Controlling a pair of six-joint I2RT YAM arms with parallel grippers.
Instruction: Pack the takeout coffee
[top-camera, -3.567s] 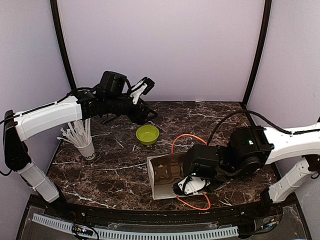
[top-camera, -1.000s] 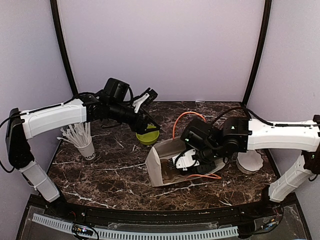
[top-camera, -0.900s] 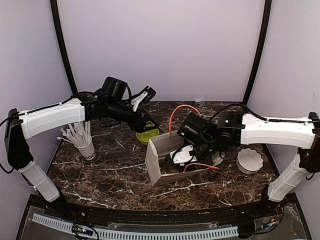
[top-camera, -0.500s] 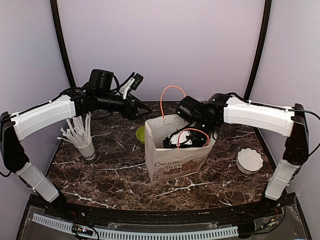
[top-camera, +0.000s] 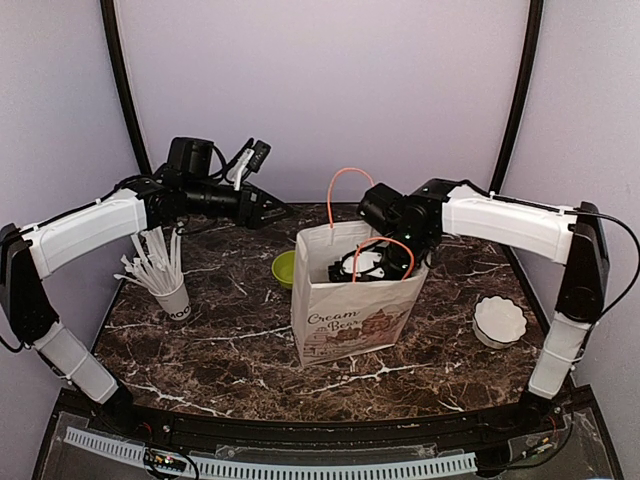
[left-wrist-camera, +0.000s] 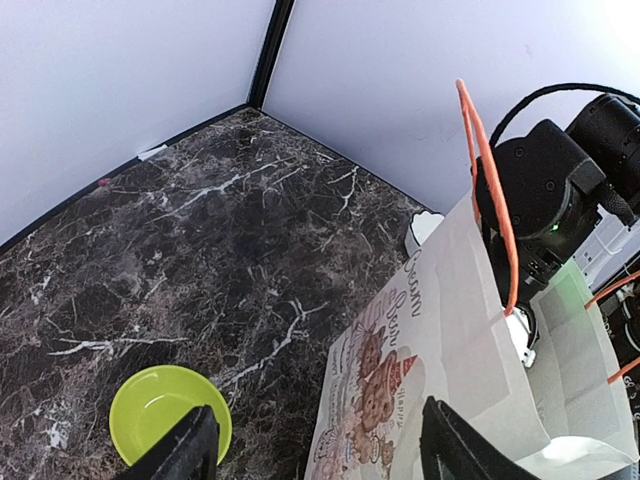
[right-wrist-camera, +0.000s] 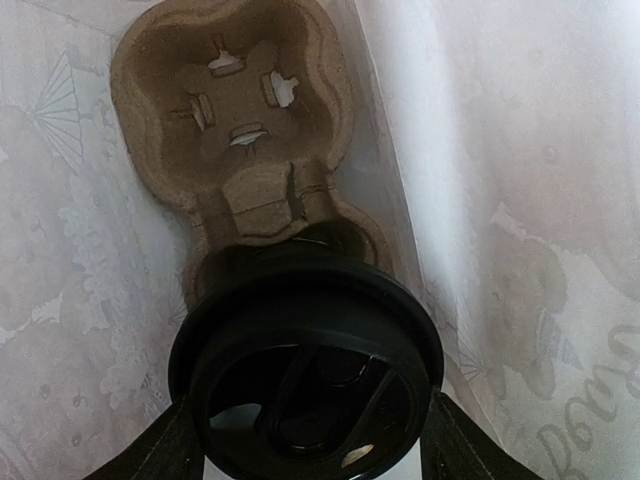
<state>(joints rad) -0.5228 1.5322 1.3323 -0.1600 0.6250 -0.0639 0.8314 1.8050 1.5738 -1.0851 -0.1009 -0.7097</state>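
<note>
The takeout coffee (right-wrist-camera: 305, 375), round black lid up, is inside the white paper bag (top-camera: 345, 320), over a moulded brown pulp carrier (right-wrist-camera: 235, 120). It is grasped by the right end effector (top-camera: 366, 266). The left end effector (top-camera: 268, 208) hangs released above the marbled surface (top-camera: 220, 340).

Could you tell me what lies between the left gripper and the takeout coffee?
In the top view, the lime-green bowl and the paper bag's wall lie between the left gripper and the takeout coffee inside the bag.
</note>
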